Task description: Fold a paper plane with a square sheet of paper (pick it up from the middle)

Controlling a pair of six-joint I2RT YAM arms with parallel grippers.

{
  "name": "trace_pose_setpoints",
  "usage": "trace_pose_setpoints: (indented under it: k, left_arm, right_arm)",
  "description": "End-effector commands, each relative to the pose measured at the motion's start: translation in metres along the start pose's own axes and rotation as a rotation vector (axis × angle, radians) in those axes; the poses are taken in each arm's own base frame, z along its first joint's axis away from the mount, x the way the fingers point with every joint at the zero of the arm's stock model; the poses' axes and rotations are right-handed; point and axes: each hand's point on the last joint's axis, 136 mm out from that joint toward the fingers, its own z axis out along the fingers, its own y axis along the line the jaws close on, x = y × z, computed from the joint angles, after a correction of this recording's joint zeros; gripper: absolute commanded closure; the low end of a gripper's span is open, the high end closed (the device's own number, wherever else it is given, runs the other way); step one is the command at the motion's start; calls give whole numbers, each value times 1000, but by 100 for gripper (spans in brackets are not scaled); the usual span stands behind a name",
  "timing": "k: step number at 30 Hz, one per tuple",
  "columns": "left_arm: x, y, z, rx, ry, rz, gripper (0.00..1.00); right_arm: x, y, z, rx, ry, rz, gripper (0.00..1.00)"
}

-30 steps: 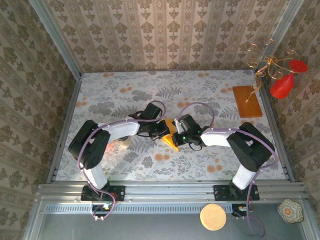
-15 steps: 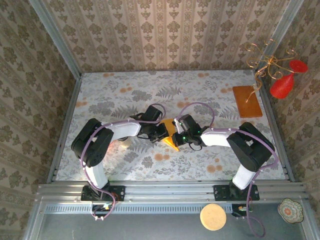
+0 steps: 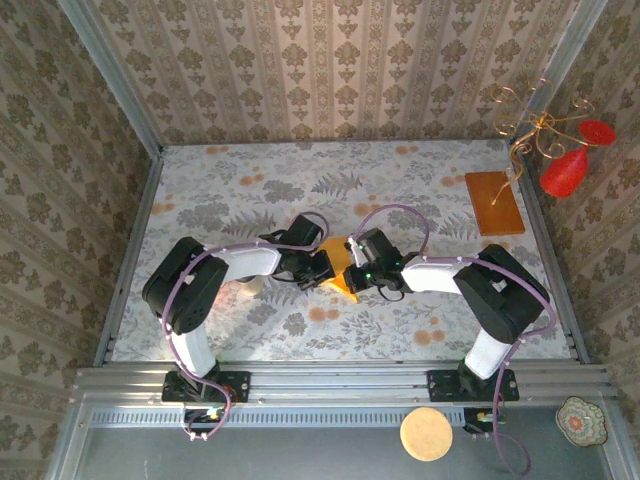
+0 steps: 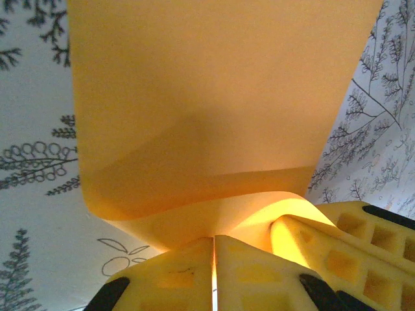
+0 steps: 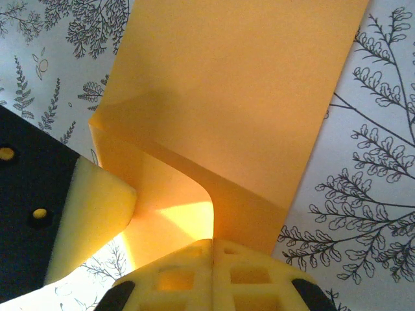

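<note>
Arms of a robot, 2 in all, reach inward from the near edge and meet at the middle of a floral-patterned surface [image 3: 400,190]. The left arm [image 3: 245,262] comes in from the left and the right arm [image 3: 440,272] from the right. Between their tips sits the square sheet of paper [image 3: 334,247], bright orange-yellow. It lies roughly midway between the left and right sides, with 1 pointed corner poking out towards the near side.

From the left wrist camera, the left jaws are pressed together with only a hairline slit between them. They pinch the near edge of the sheet [image 4: 214,97], which bows upward out of the grip and spreads away in a broad flat panel with a soft fold line across it. The yellow waffle-textured fingers [image 4: 337,246] of the other arm sit just beside, at the right.

From the right wrist camera, the right jaws are likewise closed tight on the sheet [image 5: 240,97]. Here the paper curls in an S-shaped bend before stretching away. A pale foam pad on a black mount, belonging to the left arm, touches the paper at the left.

Whether the sheet touches the surface cannot be told.

At the far right lies a darker brown-orange board [image 3: 494,203], well apart from the paper. A round tan disc [image 3: 426,434] rests beyond the near edge.
</note>
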Motion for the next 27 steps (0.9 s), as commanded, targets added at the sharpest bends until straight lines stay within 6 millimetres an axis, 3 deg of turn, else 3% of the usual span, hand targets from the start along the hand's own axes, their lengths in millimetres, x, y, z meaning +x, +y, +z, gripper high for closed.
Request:
trace_pose_setpoints:
  k: [1,14,17,23,27]
  left_arm:
    - [-1,14,4,-35,-4,-32,89]
    - [-1,32,12,-90,8,-62,89]
    - [1,38,14,-116,12,-71,90]
    - [1,43,15,-138,19,-78,91]
    - [0,41,13,-142,18,-75,91]
  right_arm:
    - [18,-12,5,38,73,20,100]
    - [13,-9,0,30,60,23,99]
    - [2,-2,-10,7,30,30,91]
    - [-29,1,-45,18,-50,96,65]
    - [-30,-6,-63,46,-25,187,56]
